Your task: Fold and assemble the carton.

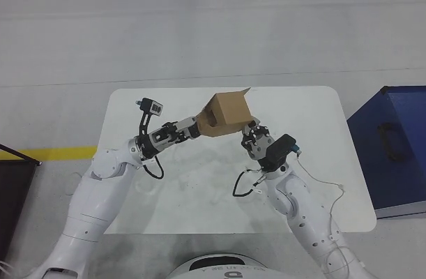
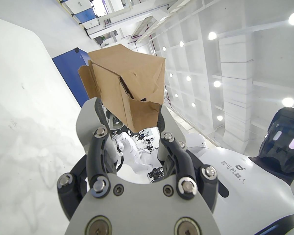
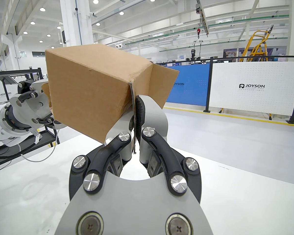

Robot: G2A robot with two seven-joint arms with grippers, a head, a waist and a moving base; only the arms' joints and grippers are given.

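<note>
- Right gripper (image 3: 135, 113): fingers pinched together on a thin cardboard edge at one corner of the carton (image 3: 88, 86).
- Left gripper (image 2: 129, 116): fingers clamped across the carton's opposite end.
- Carton: brown, partly folded, one flap sticking out; held tilted in the air between both grippers, above the far middle of the table (image 1: 199, 195).
- Table: white, rounded corners.
- Blue bin (image 1: 401, 150): on the floor, off the table's right end, apart from it.
</note>
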